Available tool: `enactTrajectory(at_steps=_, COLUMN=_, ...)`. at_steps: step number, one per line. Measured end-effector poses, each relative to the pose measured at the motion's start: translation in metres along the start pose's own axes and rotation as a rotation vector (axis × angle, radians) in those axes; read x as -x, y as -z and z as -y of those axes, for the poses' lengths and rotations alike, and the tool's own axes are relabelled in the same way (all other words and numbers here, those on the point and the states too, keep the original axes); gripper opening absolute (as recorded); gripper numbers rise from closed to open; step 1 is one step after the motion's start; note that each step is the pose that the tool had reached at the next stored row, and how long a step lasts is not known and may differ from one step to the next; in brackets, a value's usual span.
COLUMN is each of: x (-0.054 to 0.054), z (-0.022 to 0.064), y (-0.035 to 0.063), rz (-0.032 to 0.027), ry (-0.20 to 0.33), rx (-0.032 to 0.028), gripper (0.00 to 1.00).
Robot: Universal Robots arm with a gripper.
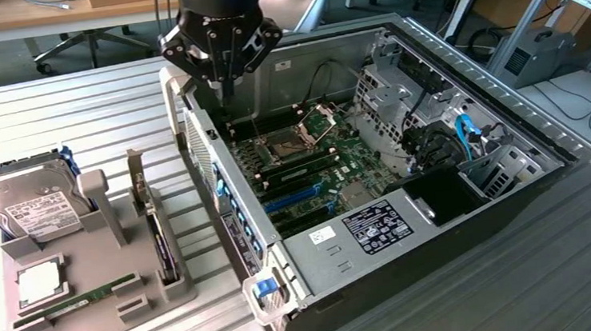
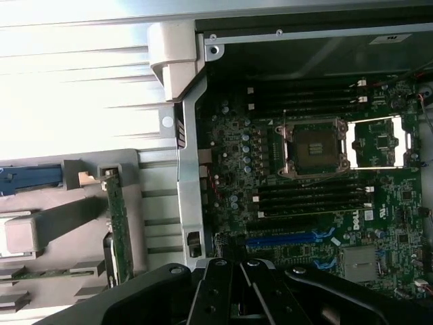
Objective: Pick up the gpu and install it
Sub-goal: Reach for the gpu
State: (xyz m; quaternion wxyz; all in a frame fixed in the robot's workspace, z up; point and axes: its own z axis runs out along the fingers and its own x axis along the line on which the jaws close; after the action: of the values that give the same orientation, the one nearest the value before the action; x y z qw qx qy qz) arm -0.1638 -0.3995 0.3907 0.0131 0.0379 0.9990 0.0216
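Slatted table [image 1: 76, 104] bears grey holder [image 1: 80, 274], gpu [image 1: 161, 245] upright, beside open computer case [image 1: 203, 145].

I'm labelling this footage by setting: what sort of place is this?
Probably a robotics lab or workshop: an open computer case lies on a slatted metal table, a grey fixture holds a hard drive beside it, and desks with a wheeled chair stand behind.

My gripper [image 2: 233, 298], closed and empty, hangs over the motherboard [image 2: 304, 203]; the gpu [image 2: 116, 223] stands on edge in a grey holder [image 2: 64, 223] outside the case [image 2: 189, 203]
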Motion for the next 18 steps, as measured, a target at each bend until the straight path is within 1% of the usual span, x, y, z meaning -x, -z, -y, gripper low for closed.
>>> enactTrajectory(at_steps=18, x=-0.0074, z=0.0006, y=-0.0002, rz=0.0, ry=0.0, rx=0.0001, gripper=0.11)
